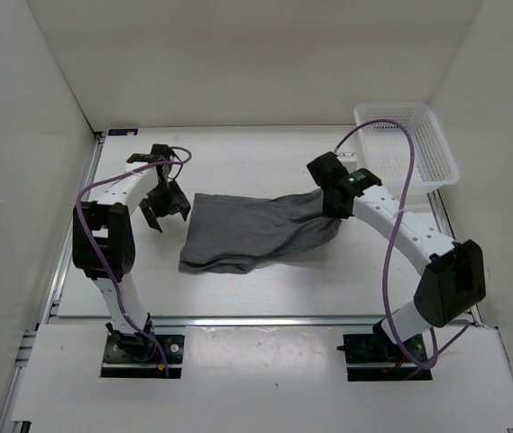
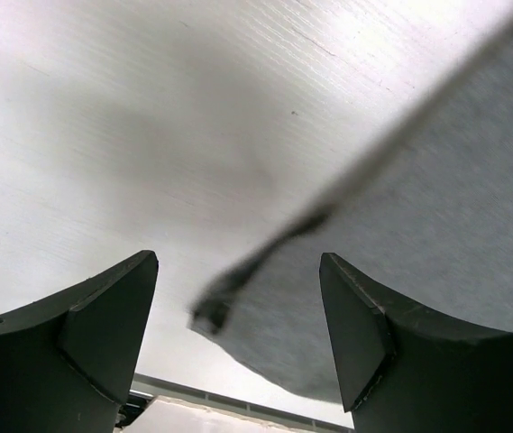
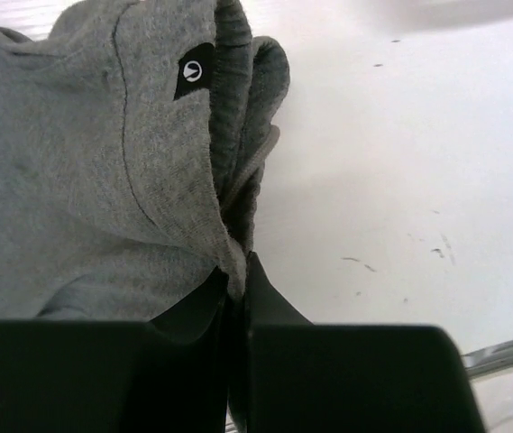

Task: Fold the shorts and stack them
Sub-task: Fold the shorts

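While the right hand (image 3: 236, 281) pinches the shorts (image 1: 256, 234), the left hand (image 1: 167, 207) gapes alongside.

A lab: white-walled booth (image 1: 238, 54) enclosing a table (image 1: 265, 153).

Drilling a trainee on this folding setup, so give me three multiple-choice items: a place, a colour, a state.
1. Where is the basket? A) far right corner B) near left corner C) table centre
2. What colour are the shorts? A) blue B) grey C) red
3. The right arm's jaws are: A) wide open B) shut on nothing C) shut on the shorts
Answers: A, it sits at the far right; B, the fabric is plain grey; C, the right wrist view shows fabric pinched between them.
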Robot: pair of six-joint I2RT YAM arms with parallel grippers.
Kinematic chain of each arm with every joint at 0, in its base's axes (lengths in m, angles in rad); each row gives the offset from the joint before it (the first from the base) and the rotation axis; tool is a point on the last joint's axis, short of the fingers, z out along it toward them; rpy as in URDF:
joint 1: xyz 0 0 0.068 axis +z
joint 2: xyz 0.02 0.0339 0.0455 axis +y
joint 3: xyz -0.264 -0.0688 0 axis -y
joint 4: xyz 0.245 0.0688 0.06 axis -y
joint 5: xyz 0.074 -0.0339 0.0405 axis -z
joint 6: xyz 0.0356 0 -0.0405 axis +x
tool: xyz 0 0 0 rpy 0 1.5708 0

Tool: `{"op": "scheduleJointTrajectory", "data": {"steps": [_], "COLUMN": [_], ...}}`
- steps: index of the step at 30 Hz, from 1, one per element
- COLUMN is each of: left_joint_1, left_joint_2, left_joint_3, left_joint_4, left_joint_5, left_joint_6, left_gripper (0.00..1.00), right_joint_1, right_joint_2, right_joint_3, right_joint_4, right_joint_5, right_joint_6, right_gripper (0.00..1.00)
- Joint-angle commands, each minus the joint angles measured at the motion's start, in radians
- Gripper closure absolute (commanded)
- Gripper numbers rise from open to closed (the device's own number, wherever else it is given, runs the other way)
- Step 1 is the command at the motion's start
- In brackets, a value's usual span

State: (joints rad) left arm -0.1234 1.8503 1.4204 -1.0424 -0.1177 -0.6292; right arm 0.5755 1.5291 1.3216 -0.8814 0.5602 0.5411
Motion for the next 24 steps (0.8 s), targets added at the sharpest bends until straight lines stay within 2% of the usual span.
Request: {"op": "scheduleJointTrajectory", "data": {"steps": [1,5,9,12,14,15,19,24], "left_joint_1": [-0.015,-0.015,-0.050,-0.111,-0.139,-0.139,-0.157,-0.167], "left_joint_2": [0.027,0.061,0.082,0.093,0.107,0.107,0.147,0.167], "left_joint_3": [0.020,0.000,-0.011,0.009,0.000,-0.009,-0.009,-0.018], "left_joint_4": [0.018,0.041,0.064,0.064,0.076,0.088,0.108,0.119], "left_joint_5": [0.024,0.053,0.099,0.128,0.138,0.153,0.181,0.190], "left_joint_6": [0.008,-0.013,-0.013,-0.033,-0.067,-0.067,-0.078,-0.078], "left_gripper": [0.17,0.17,0.25,0.40,0.42,0.48,0.56,0.56], "right_joint_1": [-0.038,-0.100,-0.118,-0.118,-0.118,-0.118,-0.098,-0.023], "right_joint_2": [-0.060,-0.089,-0.089,-0.089,-0.089,-0.089,-0.078,-0.017], "right_joint_3": [-0.015,-0.015,-0.015,-0.015,-0.006,0.007,0.042,0.138], "right_joint_4": [0.021,0.030,0.039,0.050,0.059,0.059,0.079,0.079], "right_joint_5": [0.075,0.073,0.061,0.038,0.029,0.029,0.018,0.018], "right_joint_6": [-0.045,-0.070,-0.089,-0.098,-0.098,-0.098,-0.119,-0.139], "right_gripper": [0.99,0.99,0.99,0.99,0.99,0.99,0.99,0.99]}}
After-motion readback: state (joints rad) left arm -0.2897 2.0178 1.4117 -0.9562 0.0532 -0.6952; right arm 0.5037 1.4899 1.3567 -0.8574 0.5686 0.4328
